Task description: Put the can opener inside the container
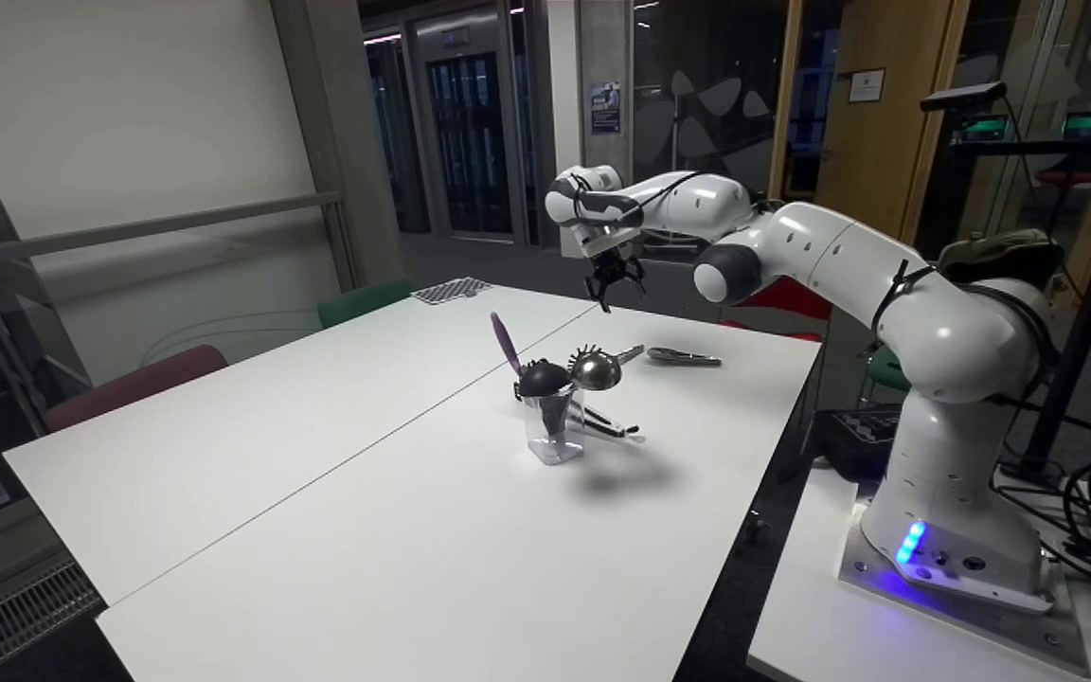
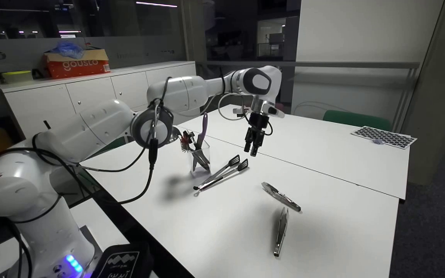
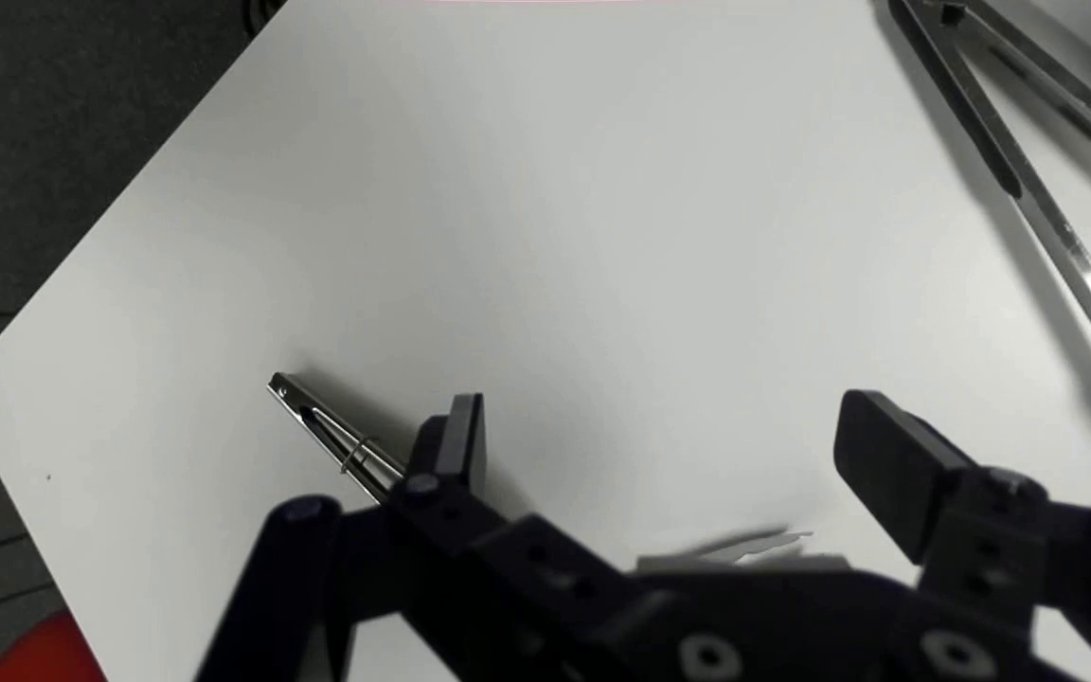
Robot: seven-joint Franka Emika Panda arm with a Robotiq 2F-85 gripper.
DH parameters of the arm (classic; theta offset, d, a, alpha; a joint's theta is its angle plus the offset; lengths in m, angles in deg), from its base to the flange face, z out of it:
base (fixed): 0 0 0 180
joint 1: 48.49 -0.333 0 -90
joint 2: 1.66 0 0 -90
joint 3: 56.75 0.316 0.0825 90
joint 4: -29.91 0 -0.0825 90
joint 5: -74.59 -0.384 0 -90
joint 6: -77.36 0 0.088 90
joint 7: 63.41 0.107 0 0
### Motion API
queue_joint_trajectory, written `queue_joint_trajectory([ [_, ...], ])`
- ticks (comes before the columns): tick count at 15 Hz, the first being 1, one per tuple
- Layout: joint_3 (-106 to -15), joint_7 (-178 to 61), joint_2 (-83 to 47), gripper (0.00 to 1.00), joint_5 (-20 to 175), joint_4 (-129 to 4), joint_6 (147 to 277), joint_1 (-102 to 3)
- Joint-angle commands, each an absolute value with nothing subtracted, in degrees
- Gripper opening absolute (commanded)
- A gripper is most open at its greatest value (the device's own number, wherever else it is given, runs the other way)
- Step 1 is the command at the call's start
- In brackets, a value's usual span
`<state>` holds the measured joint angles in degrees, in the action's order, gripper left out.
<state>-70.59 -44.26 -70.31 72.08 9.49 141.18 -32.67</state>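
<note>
The container (image 1: 536, 441) is a clear vessel standing on the white table with several utensils upright in it; it also shows in an exterior view (image 2: 191, 168). No tool is clearly recognisable as a can opener. Black-and-metal tongs (image 2: 222, 177) lie spread beside the container, and show at the right of the wrist view (image 3: 981, 133). Two silvery tongs-like tools (image 2: 280, 196) (image 2: 281, 231) lie farther along the table. My gripper (image 3: 659, 445) is open and empty, raised above the table away from the container. One silvery tool (image 3: 326, 428) is partly hidden behind its left finger.
A purple-handled utensil (image 1: 506, 343), a metal ladle (image 1: 595, 369) and a black ladle (image 1: 544, 379) rise above the container's rim. A patterned board (image 2: 384, 137) lies at a table corner. The table edge (image 3: 110, 208) and chairs show in the wrist view.
</note>
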Motion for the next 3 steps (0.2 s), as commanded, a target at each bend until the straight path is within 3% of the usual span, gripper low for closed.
queue_joint_trajectory([
  [1,-68.0,-43.9,-69.4,1.00,74.1,7.9,141.8,-32.3],
  [3,-67.7,-43.9,-69.4,1.00,74.1,7.6,141.8,-32.4],
])
